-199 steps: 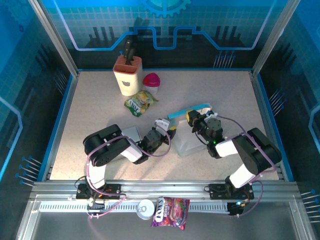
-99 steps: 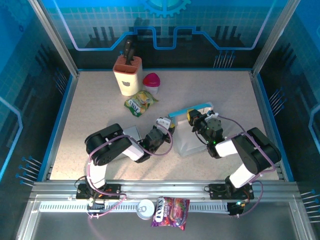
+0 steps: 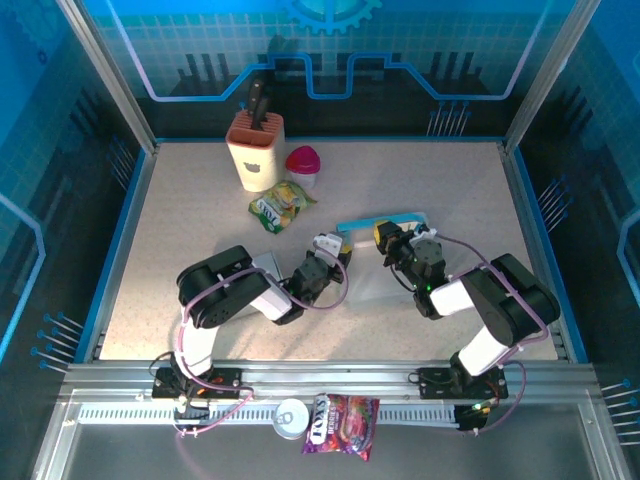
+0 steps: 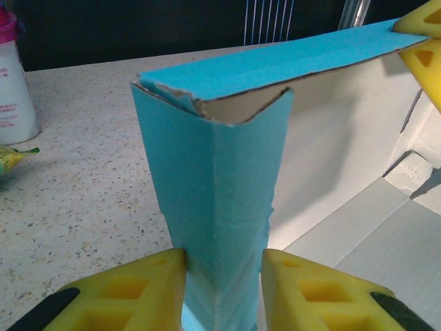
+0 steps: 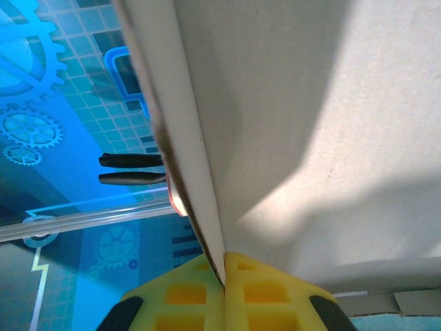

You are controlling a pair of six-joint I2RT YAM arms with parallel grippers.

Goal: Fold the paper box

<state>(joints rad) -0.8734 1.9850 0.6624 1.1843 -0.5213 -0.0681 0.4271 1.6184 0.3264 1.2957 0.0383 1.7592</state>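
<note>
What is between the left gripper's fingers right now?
The paper box: its folded blue corner stands upright between the fingers of the left gripper, touching both, as the left wrist view shows.

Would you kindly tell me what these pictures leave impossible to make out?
Left wrist view: the foot of the paper box, cut off by the bottom edge; the white bottle, cropped by the left edge.
Right wrist view: the box's blue outer face, turned away.
Top view: the print on the snack packet, too small.
</note>
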